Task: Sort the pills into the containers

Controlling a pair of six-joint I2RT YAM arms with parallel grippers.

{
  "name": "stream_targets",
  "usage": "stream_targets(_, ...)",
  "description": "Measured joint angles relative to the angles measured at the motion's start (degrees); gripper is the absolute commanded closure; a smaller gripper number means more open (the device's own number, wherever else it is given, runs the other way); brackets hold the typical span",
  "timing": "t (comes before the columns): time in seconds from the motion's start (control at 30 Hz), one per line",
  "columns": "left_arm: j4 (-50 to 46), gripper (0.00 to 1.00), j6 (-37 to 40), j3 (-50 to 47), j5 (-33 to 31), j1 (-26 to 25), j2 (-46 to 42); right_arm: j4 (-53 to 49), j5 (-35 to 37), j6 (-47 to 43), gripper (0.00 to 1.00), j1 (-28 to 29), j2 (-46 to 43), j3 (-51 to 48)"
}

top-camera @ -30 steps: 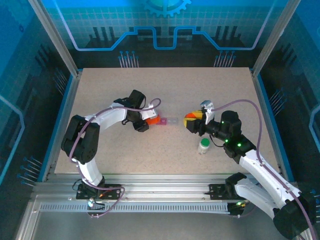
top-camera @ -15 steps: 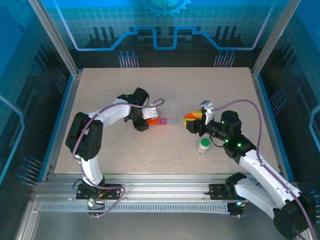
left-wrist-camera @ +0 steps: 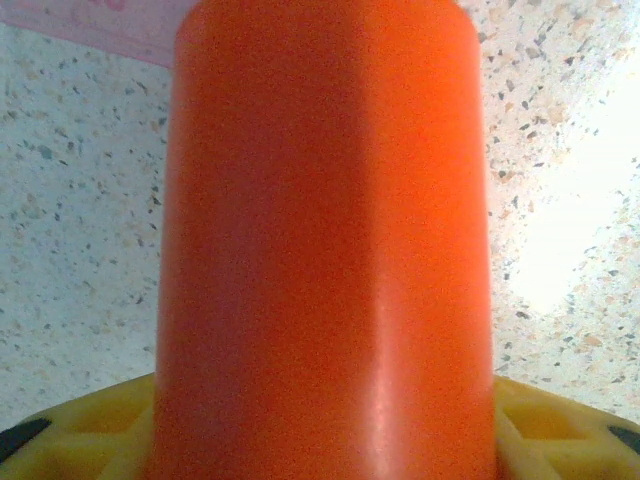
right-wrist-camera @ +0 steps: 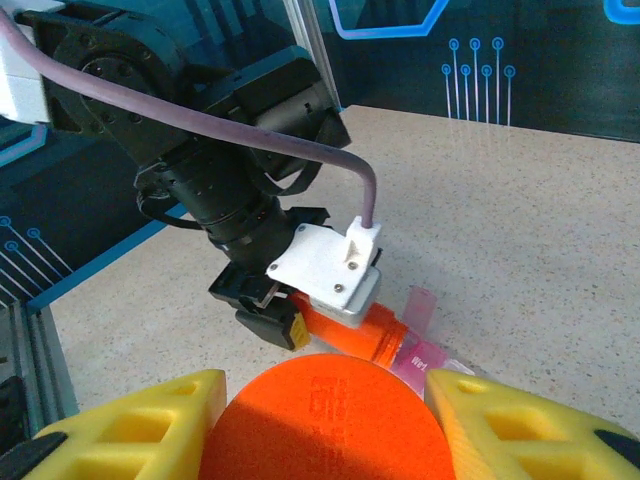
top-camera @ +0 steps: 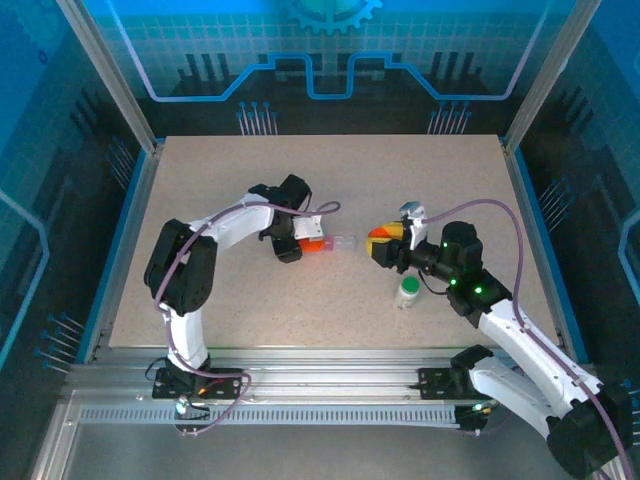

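Left jaws, gripping orange plastic bottle, advanced to clear pill box, pour pending; right jaws hold orange cap.

Overhead camera looks down; close wrist cameras share the orange bottle.

Speckled beige table, blue patterned walls

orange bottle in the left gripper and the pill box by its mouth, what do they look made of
Orange bottle: probably plastic, smooth and semi-glossy, judging by the even opaque orange and the soft highlight running down its side. Pill box: seemingly thin hard plastic, one compartment tinted pink and one colourless, both see-through.
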Motion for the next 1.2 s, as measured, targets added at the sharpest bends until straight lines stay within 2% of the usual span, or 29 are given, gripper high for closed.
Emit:
stream_targets(0.5,-5.68,0.87,2.12,8.24,-10.16,-1.66,4.22,0.33,-0.04,0.02,0.76,0.15,0.0,0.0)
stream_targets(1.2,-6.99,0.88,3.56,10.47,-13.66,-2.19,5.44,0.39,-0.2,0.0,0.76,1.22,0.09,0.0)
